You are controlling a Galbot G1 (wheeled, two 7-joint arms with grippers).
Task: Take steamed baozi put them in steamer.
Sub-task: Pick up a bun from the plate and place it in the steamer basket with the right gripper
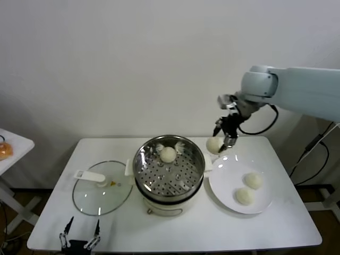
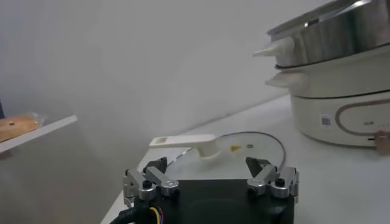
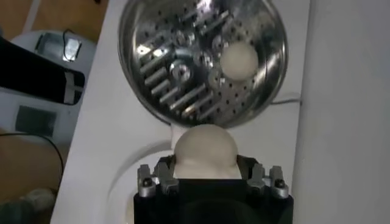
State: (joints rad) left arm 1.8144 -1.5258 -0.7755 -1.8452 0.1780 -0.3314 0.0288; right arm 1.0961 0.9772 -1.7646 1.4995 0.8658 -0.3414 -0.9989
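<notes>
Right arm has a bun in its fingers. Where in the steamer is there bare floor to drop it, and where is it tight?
The steamer holds one baozi at the far side; the perforated floor in the middle and at the near side is bare. The right gripper holds the carried bun above the steamer's right edge. The plate has two buns at its right.

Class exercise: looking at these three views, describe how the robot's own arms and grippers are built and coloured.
The right arm has a smooth, rounded pale blue-white shell, with a black cable looping below the wrist. The right gripper is black with slim dark fingers. The left gripper has a black body, silver metal finger brackets fixed with black bolts, and red, yellow and blue wires at its base. No markings are visible.
</notes>
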